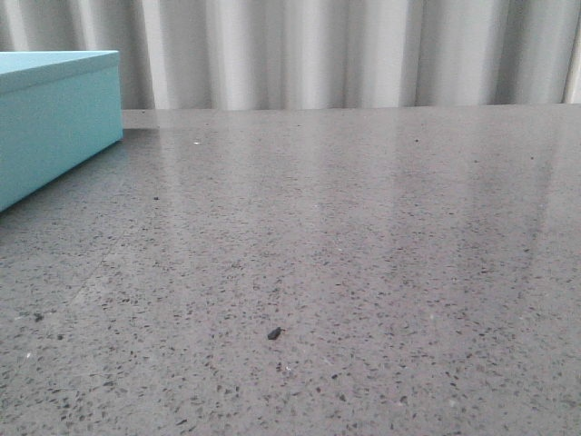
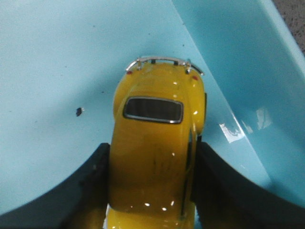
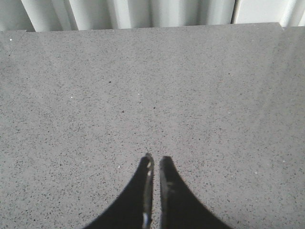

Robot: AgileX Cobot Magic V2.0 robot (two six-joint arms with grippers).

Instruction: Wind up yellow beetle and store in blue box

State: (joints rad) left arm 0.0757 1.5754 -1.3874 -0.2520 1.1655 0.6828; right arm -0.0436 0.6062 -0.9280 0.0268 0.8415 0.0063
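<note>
In the left wrist view my left gripper [image 2: 151, 164] is shut on the yellow beetle [image 2: 155, 143], its black fingers [image 2: 90, 176] pressed on both sides of the car. The beetle's chrome bumper points toward the inside corner of the blue box [image 2: 57, 62], whose floor and walls fill that view. In the front view the blue box [image 1: 54, 118] stands at the far left of the table; neither gripper shows there. In the right wrist view my right gripper [image 3: 155, 160] is shut and empty over bare grey table.
The speckled grey table [image 1: 345, 254] fills the front view, with a small dark speck [image 1: 273, 333] near its front. A grey pleated curtain [image 1: 345, 50] hangs behind the table's far edge. A dark speck [image 2: 78, 111] lies on the box floor.
</note>
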